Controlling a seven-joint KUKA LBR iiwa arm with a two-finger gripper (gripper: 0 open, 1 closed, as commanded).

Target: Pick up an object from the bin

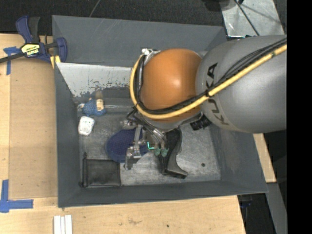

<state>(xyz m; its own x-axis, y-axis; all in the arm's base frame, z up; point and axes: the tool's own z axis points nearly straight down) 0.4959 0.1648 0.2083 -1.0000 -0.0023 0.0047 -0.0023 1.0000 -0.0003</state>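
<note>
The big grey robot arm (243,82) with its rounded orange wrist cover (168,79) sits closest to the eye, reaching in from the right and hiding much of the middle of the frame. Below it lies the grey metal bin (66,145).

In the bin's lower left corner lies a flat black rectangular pad (101,172). Just right of and above that is a dark blue rounded soft-looking lump (117,146), and the gripper (144,152) hangs low at the lump's right edge. Whether it is released or clenched I cannot tell; the cover shades it. Just right of the gripper stands a black angled boot-shaped piece (173,157).

Toward the left of the bin sits a small white cube-like block (86,126), and above it a little blue thing with a tan stub (96,106).

To my mind the blue lump is the likely pick. The descent should centre over its bulk, not its rim, and stay clear of the black angled piece so nothing else gets caught.
</note>
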